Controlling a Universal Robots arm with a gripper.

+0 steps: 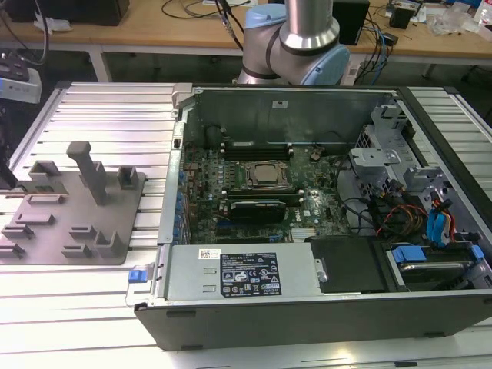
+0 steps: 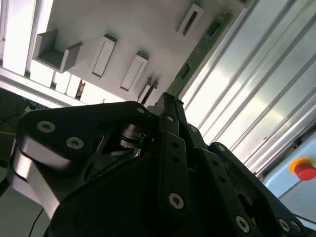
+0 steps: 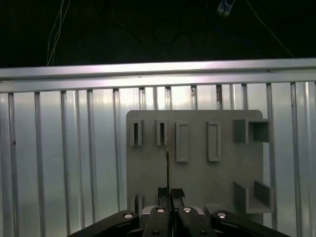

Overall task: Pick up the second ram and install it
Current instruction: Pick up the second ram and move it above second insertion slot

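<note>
Green second ram sits clamped in the closed gripper over the grey fixture plate, nine o'clock of the computer case.

The arm stands tall at the back (silver tube, light blue joint). In both wrist views the black gripper pinches its two fingers tight on the second ram

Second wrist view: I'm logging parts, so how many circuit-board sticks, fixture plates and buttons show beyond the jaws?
long narrow green circuit-board stick: 1
flat grey plastic fixture plate: 1
round red button: 1
Total: 3
</note>
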